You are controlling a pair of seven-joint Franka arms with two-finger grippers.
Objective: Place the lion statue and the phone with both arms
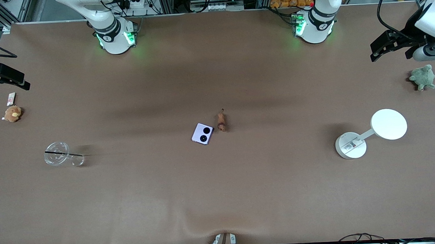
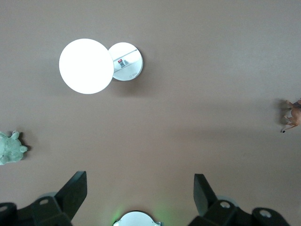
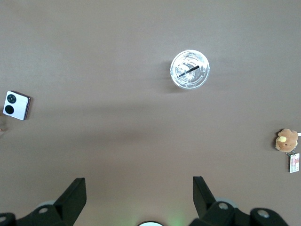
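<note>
The phone point(image 1: 202, 133), a pale-lavender square with two black circles, lies flat at the middle of the table. It also shows in the right wrist view point(image 3: 17, 105). The lion statue point(image 1: 221, 121), tiny and orange-brown, lies beside the phone, slightly farther from the front camera. It also shows at the edge of the left wrist view point(image 2: 292, 114). My left gripper point(image 1: 376, 51) point(image 2: 140, 183) is open and empty, high over the left arm's end of the table. My right gripper point(image 1: 21, 82) point(image 3: 139, 186) is open and empty, high over the right arm's end.
A white stand with a round disc point(image 1: 388, 124) and a green plush turtle point(image 1: 423, 77) sit toward the left arm's end. A clear cup with a black straw point(image 1: 57, 153), a tan plush toy point(image 1: 12, 113) and a white-and-red card point(image 1: 11, 98) sit toward the right arm's end.
</note>
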